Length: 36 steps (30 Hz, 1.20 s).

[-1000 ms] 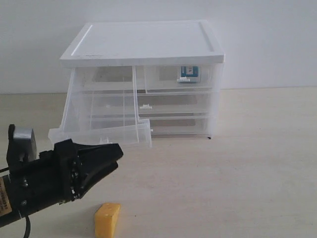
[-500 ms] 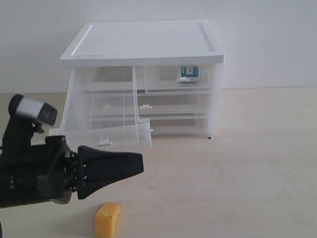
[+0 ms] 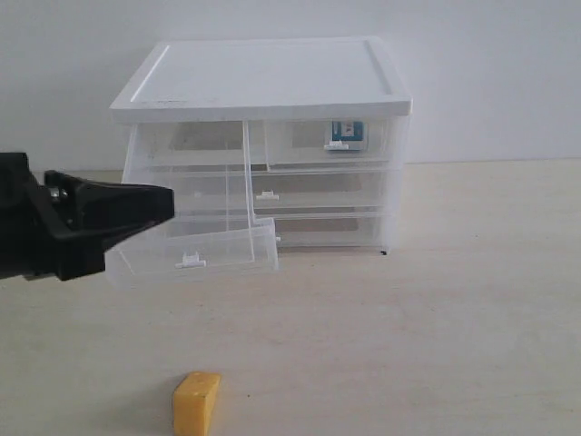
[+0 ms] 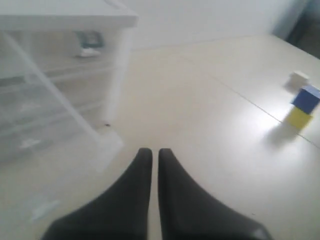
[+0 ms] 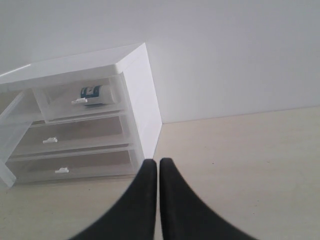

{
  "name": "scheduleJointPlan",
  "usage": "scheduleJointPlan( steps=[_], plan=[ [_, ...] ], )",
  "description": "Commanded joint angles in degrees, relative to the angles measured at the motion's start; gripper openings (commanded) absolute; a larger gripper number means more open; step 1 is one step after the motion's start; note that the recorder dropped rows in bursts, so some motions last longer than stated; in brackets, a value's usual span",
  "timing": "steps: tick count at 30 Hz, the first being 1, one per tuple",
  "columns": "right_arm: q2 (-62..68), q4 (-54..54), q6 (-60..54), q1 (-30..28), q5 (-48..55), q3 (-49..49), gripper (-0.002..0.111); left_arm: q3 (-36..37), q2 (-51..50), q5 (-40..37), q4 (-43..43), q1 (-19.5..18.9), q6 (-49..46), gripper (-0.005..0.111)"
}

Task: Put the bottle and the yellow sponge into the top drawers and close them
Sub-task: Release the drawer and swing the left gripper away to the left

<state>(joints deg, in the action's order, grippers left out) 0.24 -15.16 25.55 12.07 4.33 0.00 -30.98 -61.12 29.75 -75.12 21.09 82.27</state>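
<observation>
The bottle [image 3: 346,133] lies inside the shut top right drawer [image 3: 331,143], its teal label showing through the clear front; the right wrist view shows the bottle [image 5: 93,93] too. The top left drawer [image 3: 195,232] is pulled out and sags forward, front down. The yellow sponge [image 3: 197,401] sits on the table near the front edge. My left gripper [image 3: 162,205] is shut and empty, raised in front of the sagging drawer's left side. In its own view the left gripper [image 4: 151,152] points past the cabinet corner. My right gripper [image 5: 159,162] is shut and empty.
The white-topped cabinet [image 3: 263,77] stands at the back with two full-width drawers [image 3: 318,195] below. Small blocks, blue [image 4: 306,98], yellow [image 4: 298,118] and white [image 4: 299,78], sit far off on the table in the left wrist view.
My left gripper has risen and drawn back to the left, from just above the sponge to the height of the sagging drawer. The sponge and the drawers have not moved.
</observation>
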Motion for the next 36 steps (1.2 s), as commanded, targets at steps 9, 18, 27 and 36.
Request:
scheduleJointPlan(
  steps=[9,18,27,36],
  plan=[
    [-0.24,-0.17,-0.05,-0.13,0.14,0.0,0.0,-8.48,6.69,-32.76,-9.69,0.3,12.5,0.004],
    [-0.24,0.48,-0.05,-0.13,0.14,0.0,0.0,-26.65,-1.99,-75.48,44.96,0.3,-56.36,0.004],
    [-0.24,0.72,-0.05,-0.13,0.01,0.0,0.0,-29.6,1.28,-93.44,72.61,0.3,-78.9,0.004],
    [-0.24,0.7,-0.05,-0.13,0.14,0.0,0.0,-19.09,8.37,-89.62,93.9,0.3,-91.24,0.004]
  ],
)
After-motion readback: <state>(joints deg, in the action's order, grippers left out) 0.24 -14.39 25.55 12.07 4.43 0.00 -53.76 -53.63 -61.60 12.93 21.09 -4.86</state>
